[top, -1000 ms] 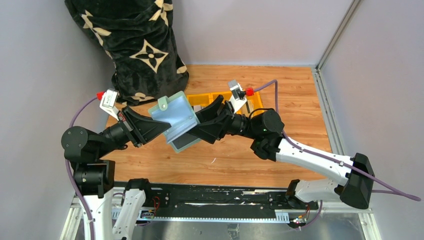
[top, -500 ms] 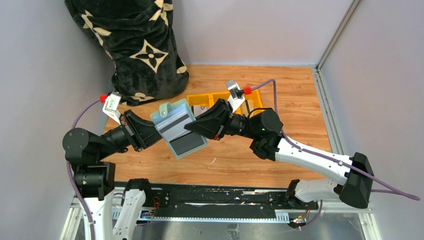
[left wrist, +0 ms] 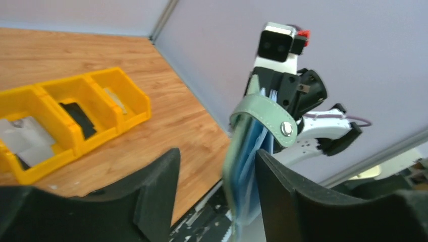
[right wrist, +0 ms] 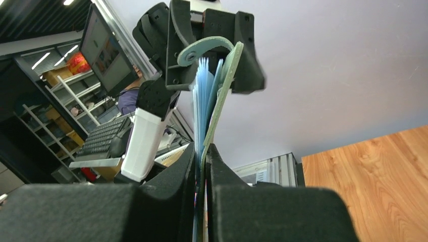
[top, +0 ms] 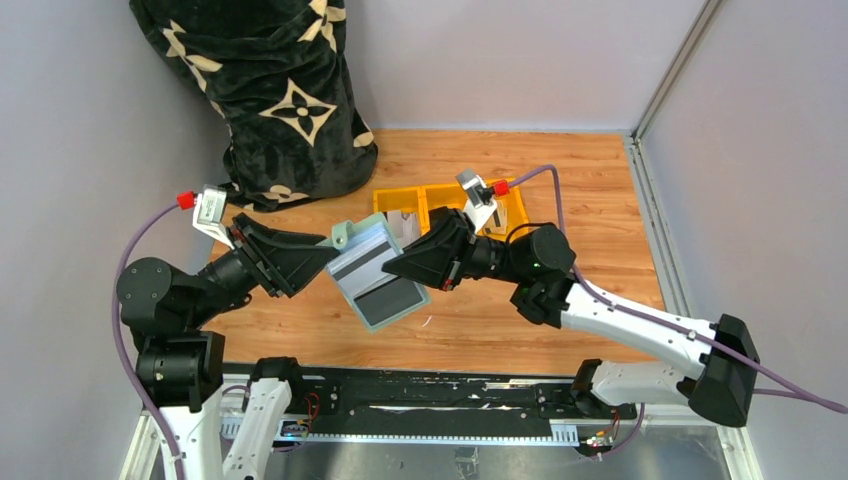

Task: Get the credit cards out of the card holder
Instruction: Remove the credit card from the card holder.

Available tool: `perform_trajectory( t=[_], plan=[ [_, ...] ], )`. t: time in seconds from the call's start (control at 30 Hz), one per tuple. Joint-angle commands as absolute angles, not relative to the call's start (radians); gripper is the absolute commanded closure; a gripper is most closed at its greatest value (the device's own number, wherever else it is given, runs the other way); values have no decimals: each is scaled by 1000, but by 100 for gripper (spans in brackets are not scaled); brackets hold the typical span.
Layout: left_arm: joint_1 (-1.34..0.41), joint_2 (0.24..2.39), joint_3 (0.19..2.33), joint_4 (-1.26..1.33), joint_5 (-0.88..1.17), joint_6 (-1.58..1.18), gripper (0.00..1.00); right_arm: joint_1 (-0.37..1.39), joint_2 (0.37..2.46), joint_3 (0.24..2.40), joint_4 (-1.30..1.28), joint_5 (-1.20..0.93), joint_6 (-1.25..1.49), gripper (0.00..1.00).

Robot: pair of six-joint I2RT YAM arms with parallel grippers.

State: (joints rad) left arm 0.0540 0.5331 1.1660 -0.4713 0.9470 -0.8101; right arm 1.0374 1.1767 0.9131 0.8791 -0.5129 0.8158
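Midway between the counter's side edges, the right gripper (top: 392,268) pinched the card holder (top: 378,280), the left gripper (top: 328,257) gaping around it; clamping there first should steady pulling credit cards (top: 362,257).

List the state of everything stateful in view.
Sage-green folding card holder: held in the air, open, snap tab unfastened.
Pale dark-striped credit card: tucked inside holder, not pulled out.
Left gripper: fingers open, straddling holder's edge.
Right gripper: fingers shut on holder.
Yellow three-compartment plastic tray: upright, something in each compartment.
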Motion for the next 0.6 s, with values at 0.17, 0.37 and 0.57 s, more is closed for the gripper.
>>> perform_trajectory(
  t=[0.17, 0.37, 0.57],
  plan=[
    [54, 560, 1143, -378, 1043, -852, 20, 999, 1105, 997, 523, -688, 674, 100],
    [54, 527, 1098, -517, 1151, -667, 14, 997, 1182, 1175, 288, -777, 577, 100],
    [54, 497, 1056, -586, 1190, -610, 21, 997, 1286, 1307, 170, -868, 540, 100]
  ],
)
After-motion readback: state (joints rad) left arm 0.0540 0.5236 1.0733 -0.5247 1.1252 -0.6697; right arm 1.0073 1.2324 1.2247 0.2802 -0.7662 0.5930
